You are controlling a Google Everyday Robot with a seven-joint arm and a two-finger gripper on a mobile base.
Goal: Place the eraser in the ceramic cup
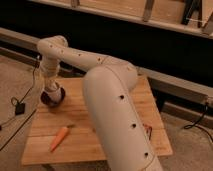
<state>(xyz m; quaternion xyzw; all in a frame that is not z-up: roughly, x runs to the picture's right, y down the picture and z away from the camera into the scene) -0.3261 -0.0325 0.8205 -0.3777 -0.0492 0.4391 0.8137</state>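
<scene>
Far left of the table [42, 150], the gripper [52, 86] hangs right over the ceramic cup [54, 96], fingers pinched shut, lined up for a drop I guess. The carrot [59, 138] lies nearer the front edge, out of the way. Can't spot the eraser anywhere. The fat arm [117, 115] blocks the table's middle, so maybe it's hiding there.

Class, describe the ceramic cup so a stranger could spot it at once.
On the wooden table, look to its far left side, beneath the gripper. The ceramic cup is round and dark, unlike the long orange carrot nearer the front.
</scene>
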